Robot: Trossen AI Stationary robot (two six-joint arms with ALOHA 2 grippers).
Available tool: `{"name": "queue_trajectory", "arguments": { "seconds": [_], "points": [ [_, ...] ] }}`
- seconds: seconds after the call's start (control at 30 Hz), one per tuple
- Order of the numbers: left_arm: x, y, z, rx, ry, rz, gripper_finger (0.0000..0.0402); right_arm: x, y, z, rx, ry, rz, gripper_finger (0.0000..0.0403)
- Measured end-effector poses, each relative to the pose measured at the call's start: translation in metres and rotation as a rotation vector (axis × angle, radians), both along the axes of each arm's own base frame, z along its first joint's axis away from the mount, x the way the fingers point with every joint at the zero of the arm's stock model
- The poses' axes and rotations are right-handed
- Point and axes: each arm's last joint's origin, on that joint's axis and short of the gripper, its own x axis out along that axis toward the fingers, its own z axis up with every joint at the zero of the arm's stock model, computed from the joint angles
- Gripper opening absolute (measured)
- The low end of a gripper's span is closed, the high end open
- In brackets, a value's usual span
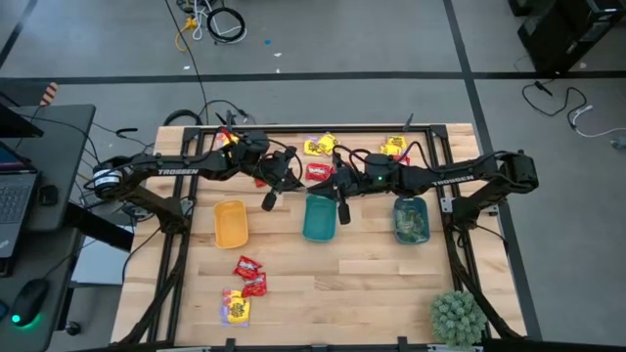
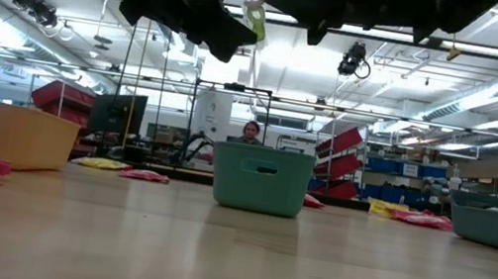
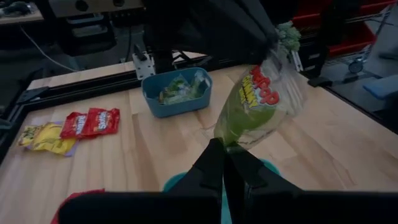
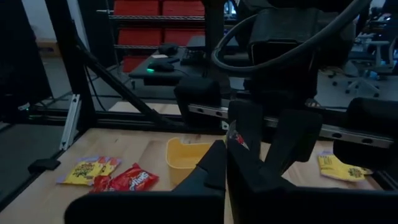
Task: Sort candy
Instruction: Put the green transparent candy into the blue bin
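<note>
Your left gripper [image 3: 224, 158] hung above the middle teal tray [image 1: 315, 233], a little to that tray's left-arm side. Its fingers were pressed narrow on the lower end of a green candy packet [image 3: 252, 109] with red print. The packet was in the air over the teal tray, clear of the table.

Your right gripper [image 4: 225, 155] hung over the same tray from the other side, fingers drawn fully together. Their tips were right at the packet's far end. I cannot tell whether they really pinched it or only met beside it.

Behind the teal tray, toward the table's far edge, you had a red packet [image 1: 319, 171] lying flat. A yellow packet [image 1: 318, 147] lay just past that one. Another yellow packet [image 1: 393, 147] lay behind the tray and off to its right-arm side.

In front of the teal tray, toward the left arm's side, two red packets [image 1: 249, 274] lay together. A yellow packet with pink print [image 1: 235, 309] lay just nearer the table's front edge than those.

The yellow-orange tray [image 1: 217, 223] stood beside the teal tray on the left arm's side. The darker blue-teal tray [image 1: 397, 220] stood on the right arm's side. That one held several green packets [image 3: 180, 90].

The spiky green plant [image 1: 457, 315] stood well apart from the teal tray, at the front corner on the right arm's side.
</note>
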Motion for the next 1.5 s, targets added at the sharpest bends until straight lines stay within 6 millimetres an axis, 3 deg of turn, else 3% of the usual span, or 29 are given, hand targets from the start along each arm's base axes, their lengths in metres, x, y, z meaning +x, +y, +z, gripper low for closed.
{"name": "queue_trajectory", "arguments": {
  "seconds": [0.2,0.53,0.7,0.93,1.27,1.5],
  "points": [
    [0.000,0.000,0.000,-0.053,0.019,0.013,0.0002,0.000,0.000,-0.001,0.043,0.017,-0.015,0.0012],
    [0.001,-0.003,0.001,-0.104,0.021,-0.023,0.0001,0.000,-0.001,0.000,0.082,0.001,-0.033,0.0140],
    [0.003,-0.008,0.003,-0.107,-0.004,-0.044,0.0000,0.000,-0.001,0.001,0.104,0.000,-0.023,0.0165],
    [0.005,-0.015,0.006,-0.112,-0.022,-0.072,0.0000,0.000,0.000,0.001,0.125,0.000,0.011,0.0134],
    [0.007,-0.014,0.011,-0.194,-0.041,-0.027,0.0003,0.000,0.001,0.002,0.099,-0.011,0.049,0.0013],
    [0.007,-0.013,0.011,-0.195,-0.043,0.016,0.0045,-0.001,0.001,0.006,0.099,-0.011,0.042,0.0006]
  ]
}}
